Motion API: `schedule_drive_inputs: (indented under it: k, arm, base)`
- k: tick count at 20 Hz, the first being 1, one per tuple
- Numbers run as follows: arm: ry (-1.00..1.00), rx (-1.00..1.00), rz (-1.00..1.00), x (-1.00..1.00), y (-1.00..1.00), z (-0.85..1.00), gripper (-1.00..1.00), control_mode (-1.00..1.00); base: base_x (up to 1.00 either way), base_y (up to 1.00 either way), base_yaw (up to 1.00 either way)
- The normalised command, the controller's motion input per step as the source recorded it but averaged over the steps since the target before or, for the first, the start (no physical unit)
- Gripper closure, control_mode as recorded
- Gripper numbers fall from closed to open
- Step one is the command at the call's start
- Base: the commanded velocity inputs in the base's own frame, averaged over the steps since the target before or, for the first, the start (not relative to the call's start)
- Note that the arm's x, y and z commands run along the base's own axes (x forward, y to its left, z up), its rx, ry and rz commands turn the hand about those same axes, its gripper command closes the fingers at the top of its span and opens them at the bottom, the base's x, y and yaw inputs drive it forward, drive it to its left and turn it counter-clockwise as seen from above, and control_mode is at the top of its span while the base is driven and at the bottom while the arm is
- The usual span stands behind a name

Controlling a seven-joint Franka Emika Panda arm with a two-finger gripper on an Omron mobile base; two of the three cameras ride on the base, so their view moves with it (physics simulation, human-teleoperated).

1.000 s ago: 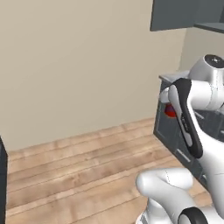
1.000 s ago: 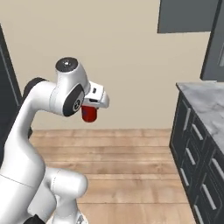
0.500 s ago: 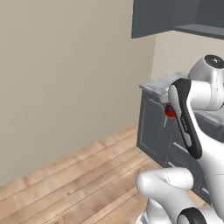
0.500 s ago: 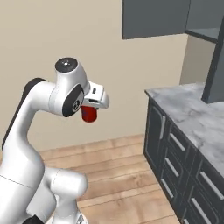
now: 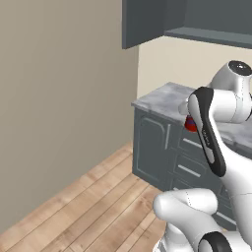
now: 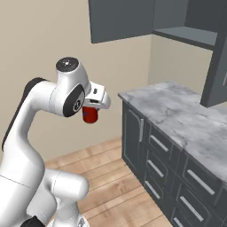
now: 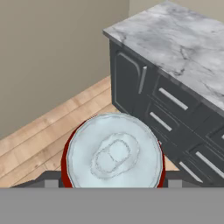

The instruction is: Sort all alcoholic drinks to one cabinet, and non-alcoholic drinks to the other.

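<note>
A red soda can [image 6: 90, 115] with a silver top hangs in the air, and my gripper [image 6: 91, 107] is shut on it just under the hand. In the hand view the can's silver lid [image 7: 113, 154] sits between the two fingertips [image 7: 51, 182], above the wooden floor beside the counter. The left base view gives only a glimpse of the red can [image 5: 190, 125] behind my forearm. A dark grey overhead cabinet [image 6: 119, 18] hangs up and to the right, with an open shelf [image 6: 181, 36] beside it. It also appears as the cabinet [image 5: 147, 22] in the left base view.
A grey marble counter [image 6: 177, 116] on dark base drawers with silver handles [image 6: 156, 143] runs along the right. An open cabinet door [image 6: 216, 57] hangs over it. Wooden floor [image 5: 83, 202] and a beige wall [image 5: 59, 98] lie to the left.
The whole picture has shifted as the base drove: counter and overhead cabinets have slid further into view and look nearer. The can stays in the gripper, arm pose unchanged.
</note>
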Motion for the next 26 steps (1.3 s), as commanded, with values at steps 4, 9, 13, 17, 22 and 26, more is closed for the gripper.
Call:
schedule_drive_inputs:
  k: [4, 9, 13, 17, 22, 26]
  arm:
    - [0.0, 0.0, 0.0, 0.0, 0.0, 0.0, 1.0, 1.0]
    - [0.0, 0.0, 0.0, 0.0, 0.0, 0.0, 1.0, 1.0]
    - [0.0, 0.0, 0.0, 0.0, 0.0, 0.0, 1.0, 1.0]
    - [0.0, 0.0, 0.0, 0.0, 0.0, 0.0, 1.0, 1.0]
    - [0.0, 0.0, 0.0, 0.0, 0.0, 0.0, 1.0, 1.0]
    - [0.0, 0.0, 0.0, 0.0, 0.0, 0.0, 1.0, 1.0]
  base:
    - [-0.08, 0.0, -0.52]
    - [0.19, 0.0, -0.55]
    - [0.53, 0.0, -0.52]
    - [0.94, 0.27, -0.45]
    - [1.0, 0.5, -0.28]
    - [0.66, 0.34, -0.23]
